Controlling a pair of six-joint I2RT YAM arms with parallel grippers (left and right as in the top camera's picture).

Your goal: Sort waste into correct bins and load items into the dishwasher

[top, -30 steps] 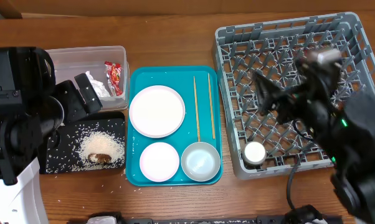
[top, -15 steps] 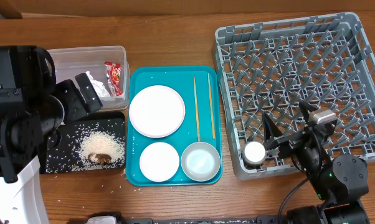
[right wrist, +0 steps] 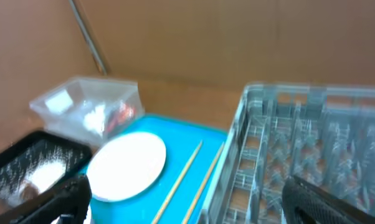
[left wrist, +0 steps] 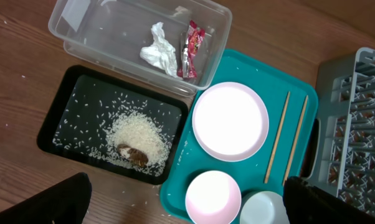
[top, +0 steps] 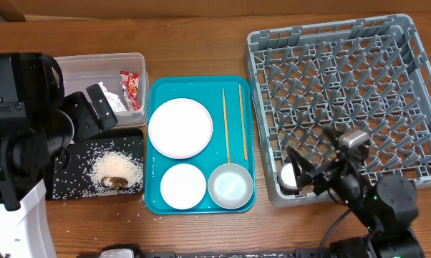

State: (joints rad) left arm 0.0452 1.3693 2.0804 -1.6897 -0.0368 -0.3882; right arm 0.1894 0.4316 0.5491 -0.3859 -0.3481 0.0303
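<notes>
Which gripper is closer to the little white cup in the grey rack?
Right. The right gripper sits beside the small white cup in the grey plastic dish rack; the left gripper is far off, by the clear plastic tub.

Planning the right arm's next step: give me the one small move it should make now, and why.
Probably lower the right gripper to the small white cup in the grey rack. Its fingers stand open and empty, and the cup sits close beside them in the grey rack.
</notes>
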